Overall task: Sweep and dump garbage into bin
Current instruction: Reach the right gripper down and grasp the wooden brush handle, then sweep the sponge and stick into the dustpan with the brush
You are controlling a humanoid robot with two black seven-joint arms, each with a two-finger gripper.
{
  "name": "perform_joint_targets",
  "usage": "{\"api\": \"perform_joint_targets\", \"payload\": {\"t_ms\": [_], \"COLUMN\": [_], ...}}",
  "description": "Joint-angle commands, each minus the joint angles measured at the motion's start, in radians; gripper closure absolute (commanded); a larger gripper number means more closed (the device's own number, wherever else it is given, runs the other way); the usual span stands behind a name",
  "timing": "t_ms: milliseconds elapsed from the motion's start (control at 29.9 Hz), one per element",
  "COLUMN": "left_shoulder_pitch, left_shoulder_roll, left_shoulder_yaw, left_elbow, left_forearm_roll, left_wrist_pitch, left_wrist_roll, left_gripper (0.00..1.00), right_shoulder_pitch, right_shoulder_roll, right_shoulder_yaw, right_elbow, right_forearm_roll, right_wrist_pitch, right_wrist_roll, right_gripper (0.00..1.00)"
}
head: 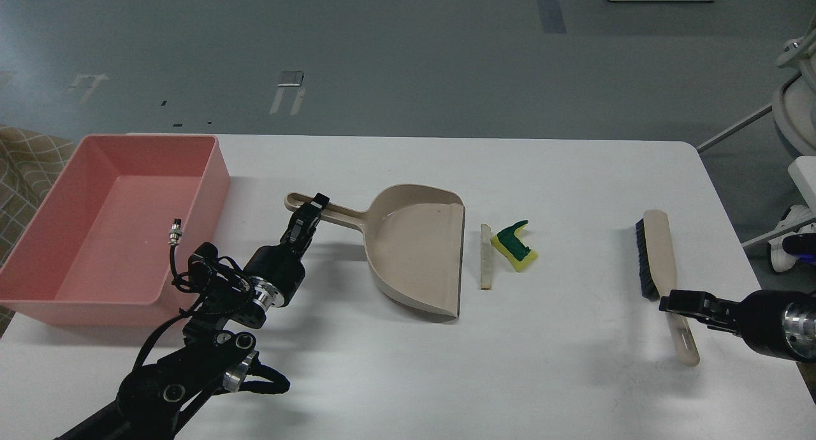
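Heads up: left pincer [314, 205] at dustpan [417, 249] handle, right pincer [664, 300] at brush [660, 261] handle, can't tell either grip. Garbage [510, 249] just right of dustpan mouth, bin [115, 223] far left. Loose grip, you scatter scraps.

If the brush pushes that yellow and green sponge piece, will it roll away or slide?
The sponge piece will probably slide or tumble a bit, not roll: it looks blocky, with a torn green top. It likely weighs very little, so a gentle push from the brush should move it toward the dustpan. Being soft, it may squash or bounce rather than break.
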Motion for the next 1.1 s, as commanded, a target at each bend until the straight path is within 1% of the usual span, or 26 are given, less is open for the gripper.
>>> {"api": "perform_joint_targets", "payload": {"t_ms": [0,100,134,167,401,468,836,937,1070], "left_shoulder_pitch": [0.000,-0.002,-0.002,-0.002,0.001,0.000,-0.002,-0.002,-0.002], "left_shoulder_roll": [-0.014,-0.018,-0.020,-0.020,-0.020,-0.018,-0.024,-0.028,-0.023], "left_shoulder_yaw": [0.001,0.001,0.001,0.001,0.001,0.001,0.001,0.001,0.001], "left_elbow": [0.000,0.000,0.000,0.000,0.000,0.000,0.000,0.000,0.000], "left_forearm_roll": [0.000,0.000,0.000,0.000,0.000,0.000,0.000,0.000,0.000], "left_wrist_pitch": [0.000,0.000,0.000,0.000,0.000,0.000,0.002,0.002,0.002], "left_wrist_roll": [-0.002,-0.002,-0.002,-0.002,0.000,0.000,0.000,0.002,0.002], "left_gripper": [0.82,0.82,0.82,0.82,0.82,0.82,0.82,0.82,0.82], "right_shoulder_pitch": [0.000,0.000,-0.001,-0.001,-0.029,-0.026,-0.017,-0.006,0.014], "right_shoulder_roll": [0.000,0.000,0.000,0.000,0.018,0.025,0.028,0.060,0.083], "right_shoulder_yaw": [-0.001,-0.001,-0.001,-0.002,-0.001,0.001,0.036,0.035,0.027], "right_elbow": [0.001,0.002,0.002,0.001,-0.001,0.001,0.027,0.067,0.060], "right_forearm_roll": [0.001,0.001,0.001,0.001,0.000,0.001,0.007,0.007,0.006], "right_wrist_pitch": [0.000,0.000,0.000,0.000,0.000,0.000,0.000,0.000,0.000], "right_wrist_roll": [-0.001,-0.001,-0.001,-0.001,-0.001,-0.001,0.012,0.007,0.001], "right_gripper": [0.85,0.91,0.96,0.97,0.97,1.00,1.00,1.00,1.00]}}
